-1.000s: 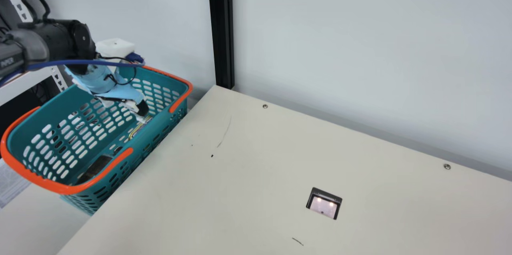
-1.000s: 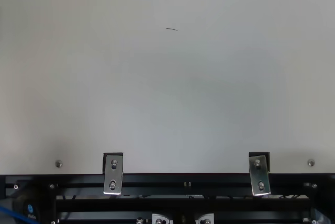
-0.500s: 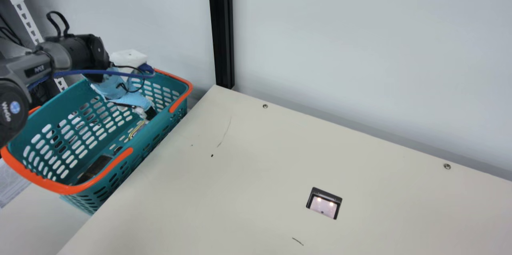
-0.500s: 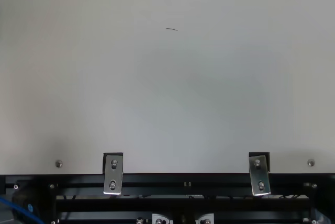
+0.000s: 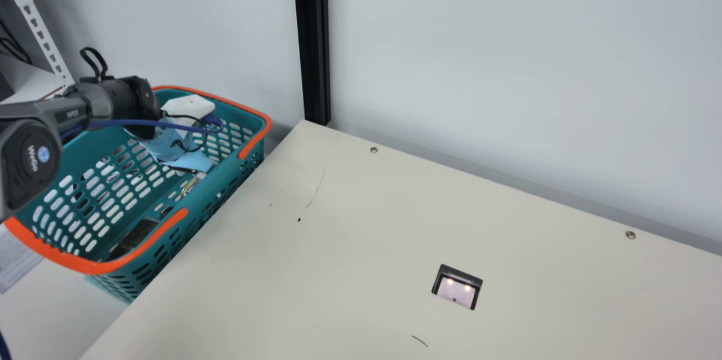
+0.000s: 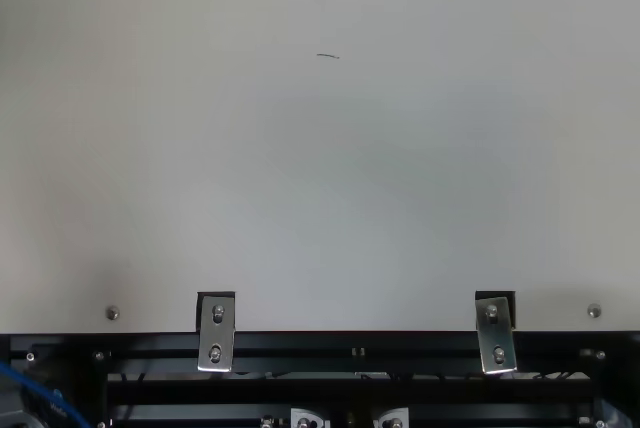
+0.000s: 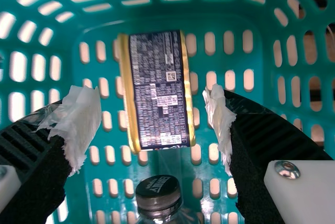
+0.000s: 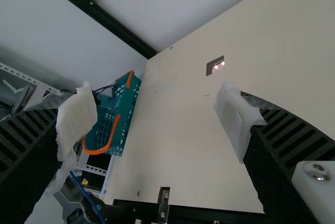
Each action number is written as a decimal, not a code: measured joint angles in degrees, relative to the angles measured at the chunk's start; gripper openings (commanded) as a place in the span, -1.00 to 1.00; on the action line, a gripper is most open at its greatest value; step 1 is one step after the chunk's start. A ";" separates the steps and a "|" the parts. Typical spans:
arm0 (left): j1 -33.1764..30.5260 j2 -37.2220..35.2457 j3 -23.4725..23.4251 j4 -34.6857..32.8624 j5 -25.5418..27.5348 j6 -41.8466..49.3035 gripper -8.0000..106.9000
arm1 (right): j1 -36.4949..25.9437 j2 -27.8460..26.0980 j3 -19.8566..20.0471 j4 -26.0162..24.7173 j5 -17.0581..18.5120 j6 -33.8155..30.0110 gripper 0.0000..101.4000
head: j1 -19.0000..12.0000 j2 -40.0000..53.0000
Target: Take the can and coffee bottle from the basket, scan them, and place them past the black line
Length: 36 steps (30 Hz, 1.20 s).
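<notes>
Two jaws are standing wide apart on the left gripper (image 5: 192, 164), which is hanging inside the teal basket (image 5: 84, 148) at the left of the counter (image 5: 316, 270). In the left wrist view the can (image 7: 159, 90) is lying on its side on the basket floor, showing gold rims and a dark printed label, and is sitting between the opened jaws with a visible gap either side. The coffee bottle (image 5: 135, 236) is lying on its side in the basket, nearer than the can, its black cap (image 7: 158, 191) pointing toward the can. Whether cap and can are touching, I cannot tell.

The right gripper (image 8: 157, 122) is also keeping its jaws wide, with white wrapping (image 8: 238, 119) covering both tips; the counter is showing between them.

The scanner window (image 5: 457, 288) is sitting in the counter, well apart from the basket and to its right, and is glowing with two bright spots. A black post (image 5: 312, 38) is standing at the far side, and a short dark mark (image 5: 419, 341) is lying nearer than the scanner window.
</notes>
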 measured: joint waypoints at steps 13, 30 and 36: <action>-0.96 6.69 -9.36 3.01 7.11 -4.35 0.71 | 0.00 0.00 0.00 0.00 0.00 0.00 1.00 | 0.00 0.00; -0.28 10.45 -14.83 -0.71 11.01 -5.32 -0.68 | 0.00 0.00 0.00 0.00 0.00 0.00 1.00 | 0.00 0.00; 0.87 3.96 -6.25 -2.48 5.69 -5.15 -0.68 | 0.00 0.00 0.00 0.00 0.00 0.00 1.00 | -0.29 0.00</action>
